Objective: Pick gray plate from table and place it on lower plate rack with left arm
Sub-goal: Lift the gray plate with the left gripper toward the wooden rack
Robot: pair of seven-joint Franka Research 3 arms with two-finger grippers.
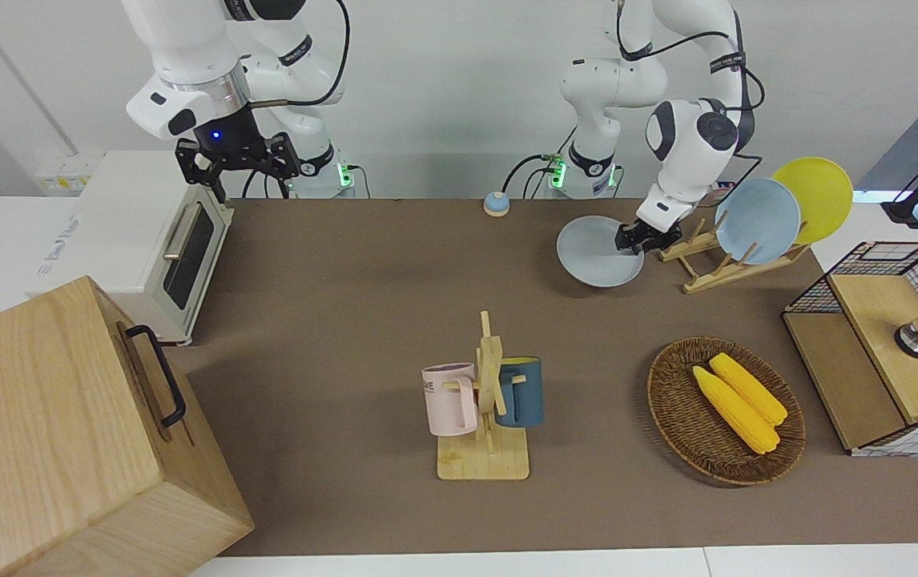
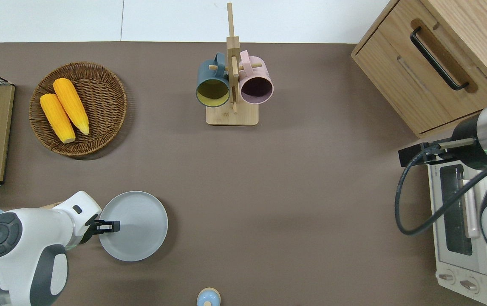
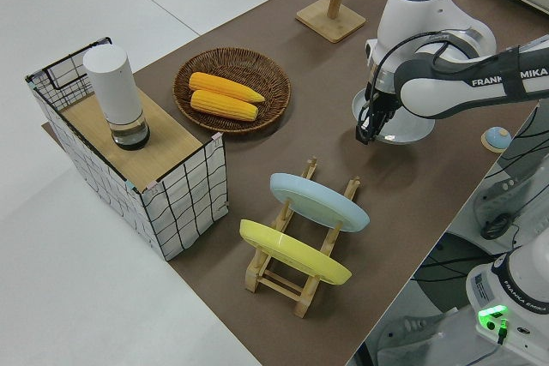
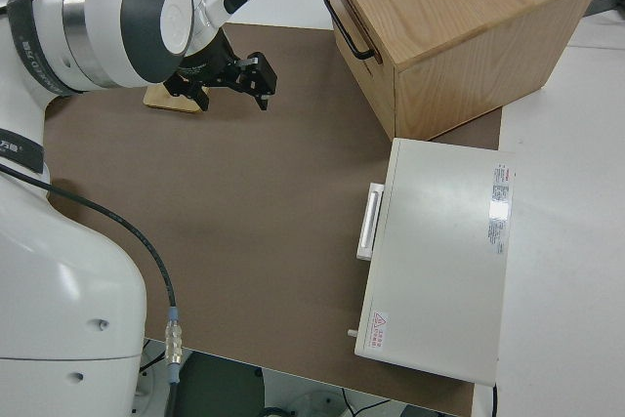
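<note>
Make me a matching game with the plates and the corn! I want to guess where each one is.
Things:
1. gray plate
2. light-blue plate
3. corn cobs
4. pink mug

Places:
A. in the wicker basket
B. hanging on the wooden mug stand
C. held at its rim by the left gripper
D. standing in the plate rack

Pairs: 1-C, 2-D, 3-A, 4-B

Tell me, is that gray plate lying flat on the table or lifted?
Lifted and tilted. The left pincer grips the gray plate by its rim, and in the front view a shadow shows on the table beneath it.
</note>
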